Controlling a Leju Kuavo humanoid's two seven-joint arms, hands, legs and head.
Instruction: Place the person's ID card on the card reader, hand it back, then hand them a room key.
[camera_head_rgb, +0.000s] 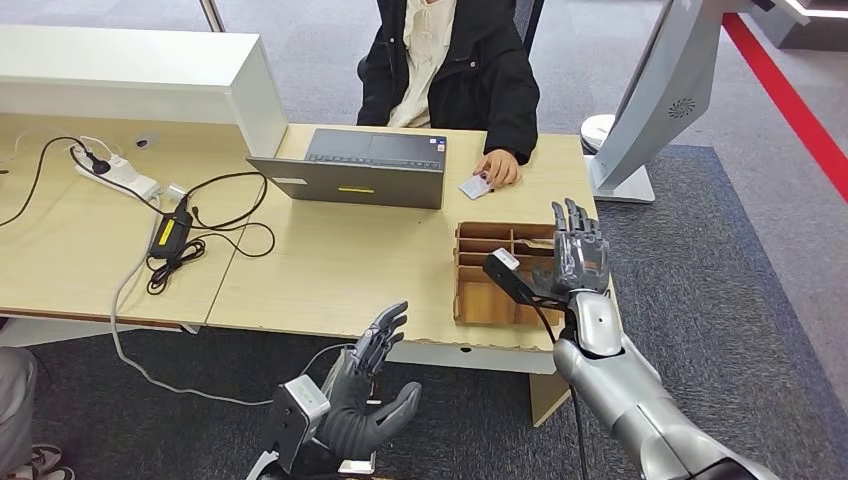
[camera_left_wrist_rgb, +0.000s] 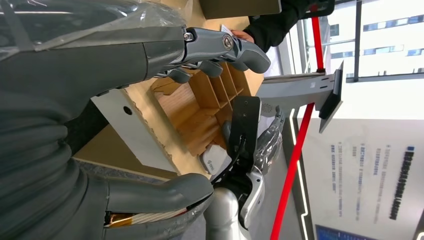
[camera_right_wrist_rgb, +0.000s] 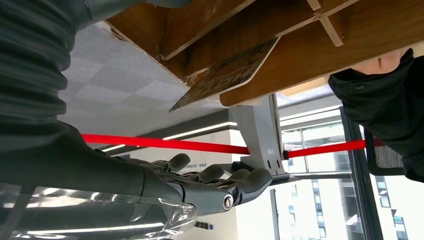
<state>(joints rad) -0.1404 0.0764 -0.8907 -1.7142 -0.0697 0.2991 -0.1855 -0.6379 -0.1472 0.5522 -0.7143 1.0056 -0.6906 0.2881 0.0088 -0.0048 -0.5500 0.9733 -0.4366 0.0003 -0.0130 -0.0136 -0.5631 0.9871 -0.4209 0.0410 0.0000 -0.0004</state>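
A person in a black jacket (camera_head_rgb: 455, 70) sits across the table, their hand (camera_head_rgb: 497, 167) resting on a white card (camera_head_rgb: 474, 187) that lies on the tabletop beside the laptop. My right hand (camera_head_rgb: 580, 250) is raised, open and empty, over the right side of a wooden divided tray (camera_head_rgb: 480, 298). My left hand (camera_head_rgb: 365, 395) hangs open below the table's front edge, holding nothing. From the left wrist I see my fingers (camera_left_wrist_rgb: 225, 47) spread in front of the tray (camera_left_wrist_rgb: 200, 107), with my right hand (camera_left_wrist_rgb: 267, 145) beyond it. A pale card-like piece (camera_left_wrist_rgb: 212, 161) shows at the tray's near corner.
An open grey laptop (camera_head_rgb: 350, 165) stands mid-table, facing the person. A power strip (camera_head_rgb: 115, 172) and black cables (camera_head_rgb: 185, 240) lie on the left half. A white partition box (camera_head_rgb: 130, 75) stands at the back left. A grey kiosk stand (camera_head_rgb: 655, 100) rises to the right of the table.
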